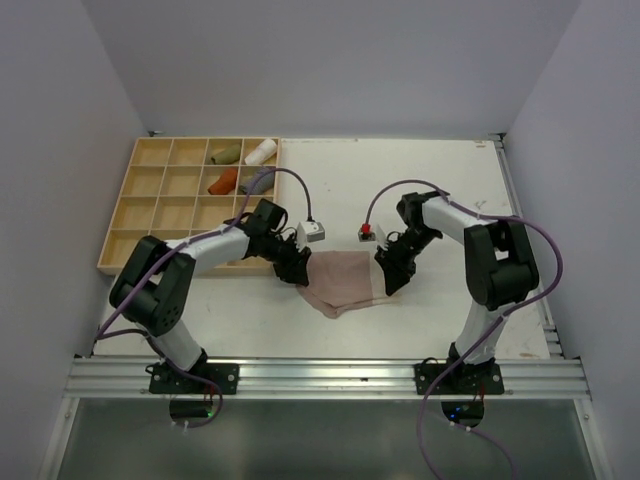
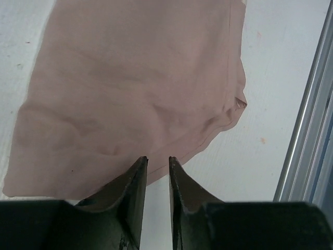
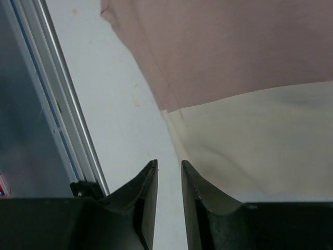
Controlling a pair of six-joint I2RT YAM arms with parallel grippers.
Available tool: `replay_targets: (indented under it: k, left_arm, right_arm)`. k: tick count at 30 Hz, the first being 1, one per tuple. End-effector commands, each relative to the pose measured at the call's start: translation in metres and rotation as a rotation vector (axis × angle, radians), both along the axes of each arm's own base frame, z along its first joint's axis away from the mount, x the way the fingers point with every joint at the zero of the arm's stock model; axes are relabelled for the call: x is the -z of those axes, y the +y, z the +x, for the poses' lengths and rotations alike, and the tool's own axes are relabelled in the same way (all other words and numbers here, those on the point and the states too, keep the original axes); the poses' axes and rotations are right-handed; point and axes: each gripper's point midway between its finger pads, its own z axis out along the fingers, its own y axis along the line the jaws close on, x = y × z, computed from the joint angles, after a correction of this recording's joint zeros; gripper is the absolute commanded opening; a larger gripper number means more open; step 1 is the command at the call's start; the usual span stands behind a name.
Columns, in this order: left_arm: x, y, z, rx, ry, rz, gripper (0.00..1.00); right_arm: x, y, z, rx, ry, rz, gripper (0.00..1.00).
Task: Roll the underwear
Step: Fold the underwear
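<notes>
The pale beige-pink underwear (image 1: 345,282) lies flat on the white table between my two grippers. It fills the left wrist view (image 2: 135,94) and the top of the right wrist view (image 3: 234,52), where a cream part (image 3: 260,140) shows below the pink layer. My left gripper (image 1: 298,272) is low at the cloth's left edge, its jaws (image 2: 158,159) a narrow gap apart and empty. My right gripper (image 1: 388,275) is low at the right edge, its jaws (image 3: 169,162) also slightly apart and empty. The rust-orange underwear (image 1: 222,183) sits rolled in a tray compartment.
A wooden compartment tray (image 1: 160,200) stands at the back left and also holds an olive roll (image 1: 226,154) and a white roll (image 1: 261,152). An aluminium rail (image 1: 330,375) runs along the table's near edge, close to the garment (image 2: 307,130).
</notes>
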Motion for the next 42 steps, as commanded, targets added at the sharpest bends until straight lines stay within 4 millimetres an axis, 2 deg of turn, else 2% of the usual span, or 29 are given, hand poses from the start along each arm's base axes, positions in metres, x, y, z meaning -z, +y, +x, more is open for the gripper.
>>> replay_targets:
  k: [1, 2, 4, 7, 9, 10, 11, 12, 16, 18, 21, 25, 28, 30, 31, 32, 33, 35, 37, 40, 42]
  left_arm:
    - [-0.024, -0.009, -0.019, 0.117, -0.044, -0.075, 0.30]
    - [-0.034, -0.010, -0.021, 0.131, -0.071, -0.096, 0.34]
    - [-0.044, -0.009, -0.020, 0.155, -0.127, -0.104, 0.36]
    - [-0.059, -0.012, -0.003, 0.121, -0.232, -0.103, 0.36]
    - [-0.057, -0.016, 0.006, 0.109, -0.259, -0.074, 0.36]
    - [-0.060, -0.022, 0.011, 0.114, -0.280, -0.074, 0.36]
    - [-0.052, -0.025, 0.011, 0.123, -0.266, -0.059, 0.36]
    - [-0.049, -0.031, 0.009, 0.130, -0.259, -0.055, 0.36]
    - [-0.039, -0.040, 0.030, 0.060, -0.299, -0.020, 0.36]
    - [-0.029, -0.037, 0.043, -0.002, -0.301, 0.026, 0.35]
    - [-0.030, -0.043, 0.055, -0.029, -0.304, 0.024, 0.35]
    - [-0.024, -0.043, 0.059, -0.039, -0.276, 0.052, 0.35]
    - [-0.039, -0.041, 0.063, -0.057, -0.304, 0.016, 0.36]
    - [-0.061, -0.035, 0.074, -0.103, -0.311, -0.040, 0.38]
    - [-0.065, -0.030, 0.079, -0.119, -0.300, -0.045, 0.39]
    - [-0.066, -0.019, 0.090, -0.151, -0.283, -0.041, 0.39]
    - [-0.078, -0.019, 0.101, -0.159, -0.295, -0.051, 0.39]
    - [-0.072, -0.014, 0.101, -0.158, -0.242, -0.031, 0.37]
    - [-0.073, -0.017, 0.101, -0.151, -0.224, -0.047, 0.35]
    - [-0.066, -0.021, 0.096, -0.150, -0.176, -0.049, 0.29]
    - [-0.057, -0.022, 0.089, -0.139, -0.154, -0.040, 0.24]
  right_arm:
    - [-0.009, -0.002, -0.026, -0.073, 0.087, 0.024, 0.31]
    - [-0.012, -0.001, -0.025, -0.079, 0.080, 0.031, 0.31]
    - [-0.024, 0.000, -0.020, -0.055, 0.047, 0.040, 0.32]
    - [-0.048, 0.014, -0.004, 0.002, -0.013, 0.102, 0.32]
    - [-0.061, 0.024, 0.009, 0.069, -0.017, 0.132, 0.29]
    - [-0.060, 0.029, 0.022, 0.099, -0.053, 0.139, 0.28]
    - [-0.059, 0.031, 0.025, 0.154, -0.030, 0.125, 0.27]
    - [-0.057, 0.031, 0.029, 0.173, -0.032, 0.116, 0.26]
    - [-0.029, 0.026, 0.048, 0.273, -0.023, 0.014, 0.20]
    - [-0.016, 0.028, 0.048, 0.345, 0.041, -0.025, 0.23]
    - [0.000, 0.029, 0.055, 0.418, 0.080, -0.077, 0.25]
    - [0.030, 0.010, 0.055, 0.432, 0.109, -0.225, 0.25]
    - [0.052, -0.016, 0.061, 0.413, 0.102, -0.356, 0.24]
    - [0.057, -0.030, 0.077, 0.427, 0.095, -0.380, 0.23]
    - [0.055, -0.033, 0.080, 0.422, 0.099, -0.379, 0.23]
    - [0.049, -0.036, 0.092, 0.430, 0.074, -0.359, 0.23]
    - [0.047, -0.037, 0.095, 0.422, 0.065, -0.355, 0.23]
    - [0.033, -0.032, 0.096, 0.375, 0.051, -0.307, 0.24]
    - [0.015, -0.019, 0.087, 0.346, 0.091, -0.224, 0.27]
    - [-0.008, -0.007, 0.086, 0.364, 0.121, -0.158, 0.30]
    - [-0.023, -0.005, 0.094, 0.393, 0.066, -0.137, 0.35]
